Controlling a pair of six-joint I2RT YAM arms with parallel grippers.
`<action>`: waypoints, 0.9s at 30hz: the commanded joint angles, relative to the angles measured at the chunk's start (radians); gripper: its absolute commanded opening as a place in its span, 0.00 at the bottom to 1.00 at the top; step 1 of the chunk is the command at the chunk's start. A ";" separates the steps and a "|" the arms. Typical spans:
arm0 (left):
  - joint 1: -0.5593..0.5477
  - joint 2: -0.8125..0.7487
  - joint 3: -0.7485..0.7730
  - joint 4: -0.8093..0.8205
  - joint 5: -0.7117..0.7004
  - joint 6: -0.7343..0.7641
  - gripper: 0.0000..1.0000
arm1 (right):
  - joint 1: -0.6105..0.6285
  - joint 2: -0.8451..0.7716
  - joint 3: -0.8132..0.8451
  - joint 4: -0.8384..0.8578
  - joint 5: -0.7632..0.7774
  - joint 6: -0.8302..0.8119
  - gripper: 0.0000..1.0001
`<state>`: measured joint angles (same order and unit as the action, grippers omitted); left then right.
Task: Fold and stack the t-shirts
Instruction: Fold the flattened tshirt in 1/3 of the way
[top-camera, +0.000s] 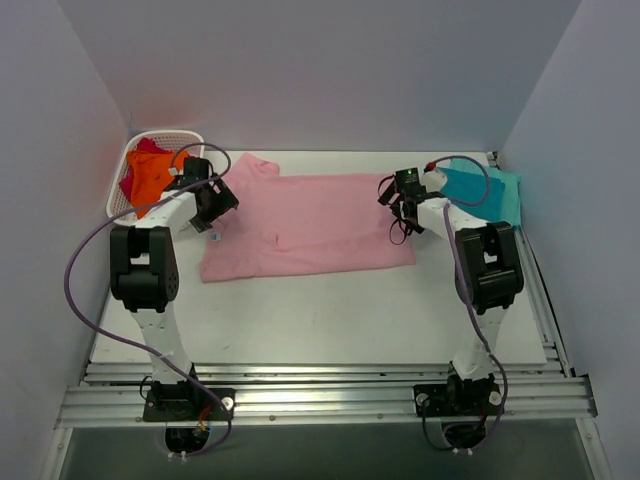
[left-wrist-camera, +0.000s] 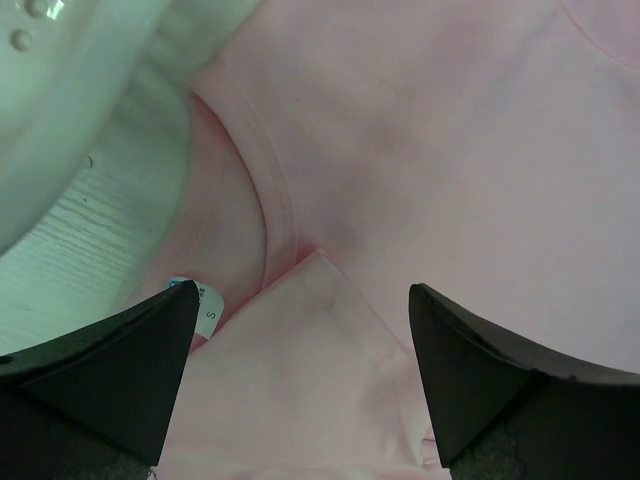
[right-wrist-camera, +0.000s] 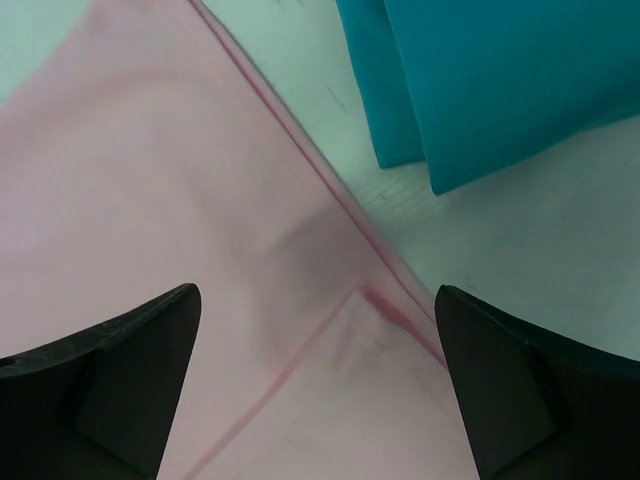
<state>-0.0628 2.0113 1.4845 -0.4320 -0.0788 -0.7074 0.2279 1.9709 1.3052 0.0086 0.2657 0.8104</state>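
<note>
A light pink t-shirt (top-camera: 310, 225) lies spread flat across the middle of the table. My left gripper (top-camera: 210, 225) hovers over its left end by the collar. In the left wrist view my left gripper (left-wrist-camera: 302, 325) is open, with a folded corner of pink cloth (left-wrist-camera: 320, 340) and the size label (left-wrist-camera: 205, 305) below the jaws. My right gripper (top-camera: 402, 222) is over the shirt's right edge. In the right wrist view it (right-wrist-camera: 315, 320) is open above a folded pink corner (right-wrist-camera: 380, 390). The folded teal and turquoise shirts (top-camera: 490, 190) lie at the back right and show in the right wrist view (right-wrist-camera: 500, 80).
A white basket (top-camera: 190, 137) holding orange and red clothes (top-camera: 148, 175) stands at the back left, close behind my left arm. Grey walls enclose the table on three sides. The teal pile sits right behind my right arm.
</note>
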 joint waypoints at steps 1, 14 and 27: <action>0.024 -0.069 0.114 -0.025 0.017 0.045 0.94 | -0.006 -0.087 0.085 -0.067 0.119 0.004 1.00; -0.003 -0.465 -0.254 0.041 -0.052 0.022 0.94 | 0.066 -0.358 -0.182 -0.019 0.096 0.015 1.00; -0.287 -0.890 -0.801 0.055 -0.271 -0.247 0.95 | 0.102 -0.820 -0.761 0.090 -0.065 0.088 1.00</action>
<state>-0.3431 1.2022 0.7326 -0.4011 -0.2501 -0.8627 0.3275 1.2324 0.5739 0.0563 0.2192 0.8673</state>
